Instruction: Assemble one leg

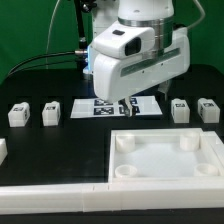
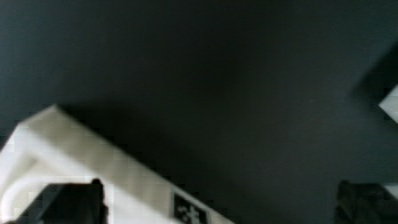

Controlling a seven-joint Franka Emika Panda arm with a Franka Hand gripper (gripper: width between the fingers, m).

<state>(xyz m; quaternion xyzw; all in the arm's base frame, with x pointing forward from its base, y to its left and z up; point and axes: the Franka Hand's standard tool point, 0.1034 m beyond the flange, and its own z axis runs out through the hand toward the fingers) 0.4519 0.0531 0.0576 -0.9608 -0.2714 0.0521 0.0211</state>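
Several legs stand in a row on the black table: two toward the exterior view's left (image 1: 17, 114) (image 1: 51, 112) and two toward its right (image 1: 180, 110) (image 1: 208, 109). Each is a small white block with a tag. The large white tray (image 1: 165, 157) with round corner sockets lies in front. My gripper (image 1: 125, 102) hangs low over the tray's back edge, between the two pairs of legs. In the wrist view the gripper (image 2: 214, 205) is open and empty, its dark fingers (image 2: 63, 203) wide apart over the tray's edge. No leg lies between them.
A long white rail (image 1: 60, 196) runs along the front edge. Another white piece (image 1: 2, 151) shows at the exterior view's left edge. A white corner (image 2: 388, 95) shows at the wrist view's edge; I cannot tell what it is.
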